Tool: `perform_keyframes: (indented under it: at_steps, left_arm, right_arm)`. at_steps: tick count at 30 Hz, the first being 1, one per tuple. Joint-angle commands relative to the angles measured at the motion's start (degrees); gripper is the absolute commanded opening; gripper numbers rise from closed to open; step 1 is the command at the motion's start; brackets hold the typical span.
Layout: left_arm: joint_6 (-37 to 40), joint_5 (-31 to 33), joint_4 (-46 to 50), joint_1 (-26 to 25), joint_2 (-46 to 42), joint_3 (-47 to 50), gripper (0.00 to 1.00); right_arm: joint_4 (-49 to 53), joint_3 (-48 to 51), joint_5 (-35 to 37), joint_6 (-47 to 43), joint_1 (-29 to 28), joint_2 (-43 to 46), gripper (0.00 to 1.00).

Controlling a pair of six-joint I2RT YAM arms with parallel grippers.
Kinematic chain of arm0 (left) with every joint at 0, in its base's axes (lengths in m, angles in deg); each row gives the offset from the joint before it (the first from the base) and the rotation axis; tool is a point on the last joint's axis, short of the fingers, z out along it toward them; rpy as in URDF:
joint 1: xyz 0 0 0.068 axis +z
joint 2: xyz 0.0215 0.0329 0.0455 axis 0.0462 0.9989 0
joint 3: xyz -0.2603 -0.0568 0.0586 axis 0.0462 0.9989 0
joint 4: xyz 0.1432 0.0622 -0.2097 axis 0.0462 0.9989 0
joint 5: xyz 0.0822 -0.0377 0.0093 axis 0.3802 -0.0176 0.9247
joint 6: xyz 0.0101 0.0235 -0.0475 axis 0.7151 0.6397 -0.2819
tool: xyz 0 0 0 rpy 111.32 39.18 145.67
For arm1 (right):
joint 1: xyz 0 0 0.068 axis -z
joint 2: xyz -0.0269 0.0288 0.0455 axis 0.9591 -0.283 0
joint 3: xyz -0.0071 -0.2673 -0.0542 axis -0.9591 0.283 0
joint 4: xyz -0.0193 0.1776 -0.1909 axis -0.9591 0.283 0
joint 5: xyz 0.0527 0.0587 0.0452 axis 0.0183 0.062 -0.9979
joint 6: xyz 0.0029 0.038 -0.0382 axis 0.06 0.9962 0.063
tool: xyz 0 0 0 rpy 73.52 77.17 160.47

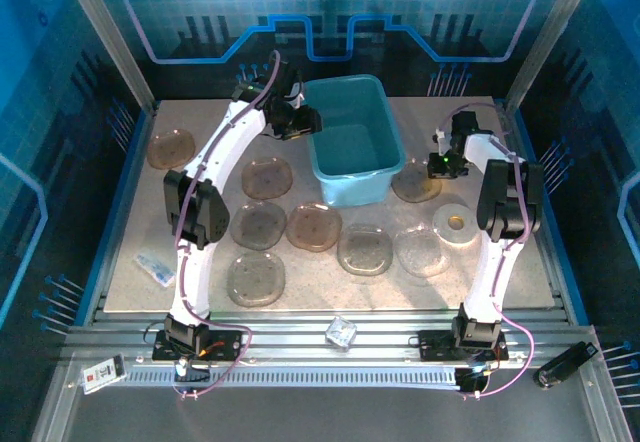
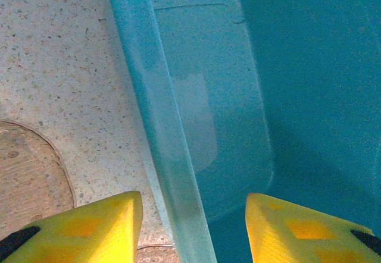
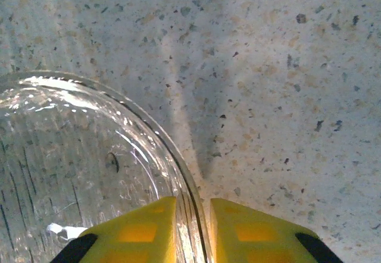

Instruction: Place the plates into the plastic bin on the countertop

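The right gripper (image 3: 191,209) is closing on the edge of a clear plate (image 3: 71,156). The thin rim is between its yellow fingers (image 3: 140,227). This plate is lying flat on the countertop (image 3: 286,66), just beside the right end of the plastic bin (image 1: 345,84). The left gripper (image 2: 193,215) is open and nothing is held in it. The bin's left wall is straddled, with one finger outside and one inside.

A few things could go wrong. Only a small bit of rim will be held, so the plate could slip out or tip when it is lifted. If it is not lifted high enough, it could be knocked against the bin's wall. If the left arm is moved sideways, the bin could be pushed or dragged by the finger inside it.

The rim between the fingers is shown plainly in the right wrist view; in the top view it is too small to be made out. The top view shows the other plates (image 1: 313,227) spread over the countertop in front of the bin. In the left wrist view a pale rounded shape (image 2: 208,96) is seen inside the bin. It may be a plate or just the floor; that cannot be told.
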Motion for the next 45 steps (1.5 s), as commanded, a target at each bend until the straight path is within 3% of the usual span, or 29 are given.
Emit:
perform_keyframes:
  at_steps: [1, 13, 24, 31, 37, 45]
  left_arm:
    - [1.46, 0.93, 1.35, 0.08, -3.33, 1.16, 0.5]
    - [1.81, 2.02, 1.77, -0.48, -4.53, 2.9, 0.51]
    - [3.31, 4.09, 2.95, -2.27, -2.58, 2.61, 0.49]
    - [3.77, 4.09, 3.27, -3.06, -2.16, 2.08, 0.38]
    - [4.17, 3.65, 3.68, -3.86, -1.88, 2.25, 0.32]
    - [4.24, 3.56, 4.67, -4.65, -2.34, 3.2, 0.27]
  right_arm:
    - [1.38, 0.32, 0.82, -0.63, -0.49, 0.35, 0.18]
    - [-2.25, 6.48, 0.4, 0.76, 0.54, 7.48, 0.02]
    - [-5.32, 11.91, -2.08, 6.45, 5.69, 21.28, 0.0]
    - [-5.36, 10.18, -0.87, 10.37, 7.24, 27.94, 0.0]
    - [-7.72, 7.58, -1.39, 14.64, 6.06, 34.73, 0.0]
    - [-5.95, 0.68, -0.9, 17.5, 1.01, 35.79, 0.0]
